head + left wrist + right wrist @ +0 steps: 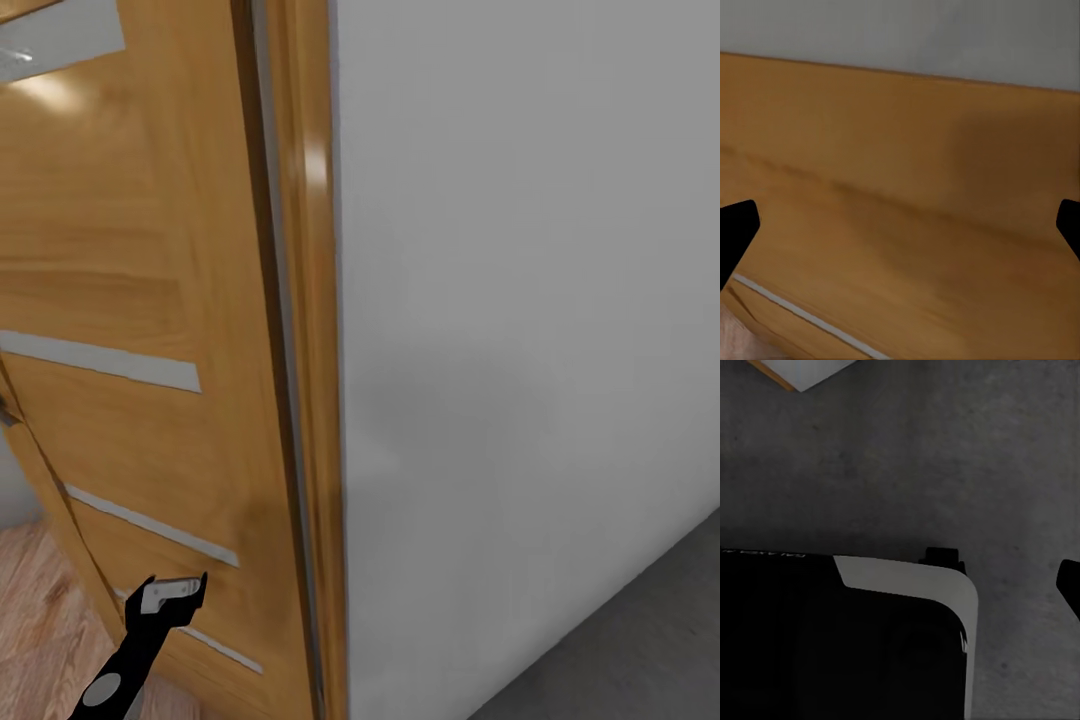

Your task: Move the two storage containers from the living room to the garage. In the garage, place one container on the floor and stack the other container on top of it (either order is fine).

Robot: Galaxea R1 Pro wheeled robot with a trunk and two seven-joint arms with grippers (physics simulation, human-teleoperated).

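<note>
The robot stood very near a wooden door and a white wall, with wood planks to its left and grey concrete floor to its right. No container could be seen, so its direction from either gripper could not be judged. The left gripper was raised close to the door, its fingers spread wide and empty. The right gripper pointed down at the concrete, beside the robot's base, fingers also apart, holding nothing.
</note>
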